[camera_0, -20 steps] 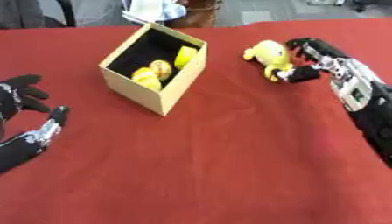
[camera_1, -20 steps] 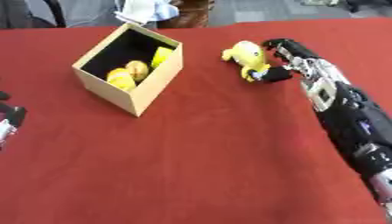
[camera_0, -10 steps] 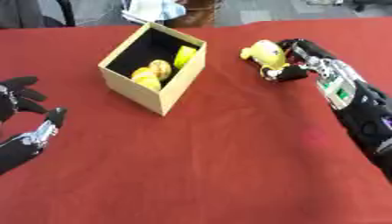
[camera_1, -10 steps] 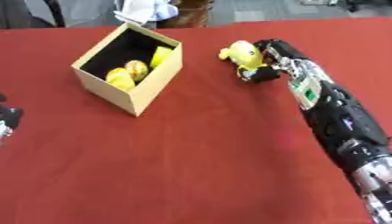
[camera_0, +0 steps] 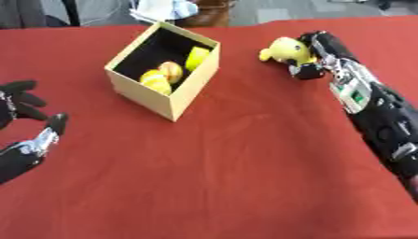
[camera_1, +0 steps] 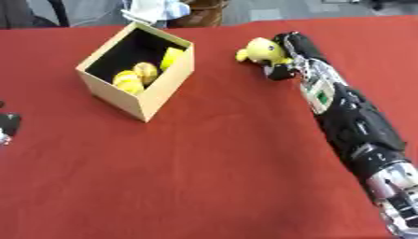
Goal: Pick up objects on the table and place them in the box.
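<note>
A yellow duck-like toy (camera_0: 286,50) lies on the red table at the upper right. My right hand (camera_0: 319,51) reaches it from the right, fingers curled round its far side and thumb at its near side. An open tan cardboard box (camera_0: 166,70) stands left of the toy, with several yellow fruit-like objects (camera_0: 167,73) inside. My left hand (camera_0: 23,120) hovers open at the left edge, fingers up, far from the box.
A red cloth (camera_0: 228,177) covers the table. Beyond the far edge lie a white and blue bundle (camera_0: 163,8) and a brown object (camera_0: 211,9). My right forearm (camera_1: 351,121) stretches along the table's right side.
The right hand has slid left and closed in around the yellow toy. The view has shifted slightly. The left hand and the box stay put.
</note>
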Robot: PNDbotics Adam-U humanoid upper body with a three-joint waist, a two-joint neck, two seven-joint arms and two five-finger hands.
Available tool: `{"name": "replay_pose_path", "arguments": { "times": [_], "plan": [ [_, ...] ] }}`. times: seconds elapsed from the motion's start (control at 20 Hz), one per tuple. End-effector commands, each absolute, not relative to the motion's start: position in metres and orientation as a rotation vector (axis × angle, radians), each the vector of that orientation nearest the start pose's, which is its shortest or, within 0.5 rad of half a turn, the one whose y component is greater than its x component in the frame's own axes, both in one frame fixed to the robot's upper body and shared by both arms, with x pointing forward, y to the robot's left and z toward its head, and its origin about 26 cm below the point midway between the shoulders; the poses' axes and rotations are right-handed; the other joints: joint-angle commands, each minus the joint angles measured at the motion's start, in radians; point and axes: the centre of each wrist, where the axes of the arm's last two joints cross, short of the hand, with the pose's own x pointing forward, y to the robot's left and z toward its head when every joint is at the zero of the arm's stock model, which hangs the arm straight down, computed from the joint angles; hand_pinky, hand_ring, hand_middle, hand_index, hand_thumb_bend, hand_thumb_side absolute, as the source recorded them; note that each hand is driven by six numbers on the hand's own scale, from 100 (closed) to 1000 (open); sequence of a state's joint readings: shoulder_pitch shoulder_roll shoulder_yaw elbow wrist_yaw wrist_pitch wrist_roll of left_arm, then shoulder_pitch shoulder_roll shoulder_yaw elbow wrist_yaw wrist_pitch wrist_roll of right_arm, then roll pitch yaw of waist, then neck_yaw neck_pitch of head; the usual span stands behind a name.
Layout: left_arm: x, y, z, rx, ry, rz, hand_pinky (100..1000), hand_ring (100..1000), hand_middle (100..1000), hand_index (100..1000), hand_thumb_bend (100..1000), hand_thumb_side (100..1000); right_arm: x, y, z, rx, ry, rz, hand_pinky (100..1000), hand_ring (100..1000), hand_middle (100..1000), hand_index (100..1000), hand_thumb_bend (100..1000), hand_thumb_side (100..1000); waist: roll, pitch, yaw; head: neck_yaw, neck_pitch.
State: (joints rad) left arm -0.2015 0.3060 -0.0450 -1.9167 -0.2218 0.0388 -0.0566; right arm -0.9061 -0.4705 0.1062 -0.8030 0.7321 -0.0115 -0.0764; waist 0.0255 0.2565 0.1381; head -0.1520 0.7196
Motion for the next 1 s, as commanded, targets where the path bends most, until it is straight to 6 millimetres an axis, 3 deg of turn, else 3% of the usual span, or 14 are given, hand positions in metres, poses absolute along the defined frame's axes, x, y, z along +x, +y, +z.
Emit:
{"name": "replay_pose_path", "arguments": {
  "times": [0.05,0.25,0.55,0.85,0.9,0.95,1.0],
  "plan": [
    [0.299,0.263,0.154,0.349,-2.042,-0.548,673,542,567,814,445,354,0.476,-0.315,0.190,-1.140,-1.660,0.852,568,538,343,502,100,100,0.009,-0.011,-0.002,0.000,-0.002],
    [0.299,0.263,0.155,0.350,-2.043,-0.548,673,542,568,813,443,353,0.473,-0.290,0.212,-1.121,-1.832,0.875,566,535,338,497,100,100,0.008,-0.013,-0.005,-0.002,-0.002],
    [0.299,0.262,0.154,0.344,-2.039,-0.557,673,542,568,812,442,353,0.464,-0.234,0.248,-0.991,-2.025,1.071,583,546,351,508,100,100,0.005,-0.019,-0.001,-0.014,-0.002],
    [0.298,0.259,0.153,0.321,-2.041,-0.574,673,542,569,812,440,352,0.467,-0.188,0.250,-0.870,-2.038,1.288,611,571,379,535,100,100,0.005,-0.032,0.018,-0.038,0.002],
    [0.298,0.259,0.153,0.319,-2.039,-0.575,673,542,569,811,440,351,0.469,-0.183,0.247,-0.854,-2.026,1.323,623,585,399,559,161,119,0.005,-0.034,0.021,-0.042,0.003],
    [0.298,0.259,0.153,0.315,-2.038,-0.576,673,542,569,811,439,351,0.471,-0.178,0.243,-0.837,-2.011,1.357,625,587,404,562,100,131,0.005,-0.037,0.025,-0.046,0.003],
    [0.298,0.258,0.153,0.312,-2.038,-0.577,673,542,569,811,439,350,0.473,-0.174,0.239,-0.823,-1.995,1.389,636,601,428,596,105,168,0.006,-0.038,0.028,-0.050,0.003]
  ]
}}
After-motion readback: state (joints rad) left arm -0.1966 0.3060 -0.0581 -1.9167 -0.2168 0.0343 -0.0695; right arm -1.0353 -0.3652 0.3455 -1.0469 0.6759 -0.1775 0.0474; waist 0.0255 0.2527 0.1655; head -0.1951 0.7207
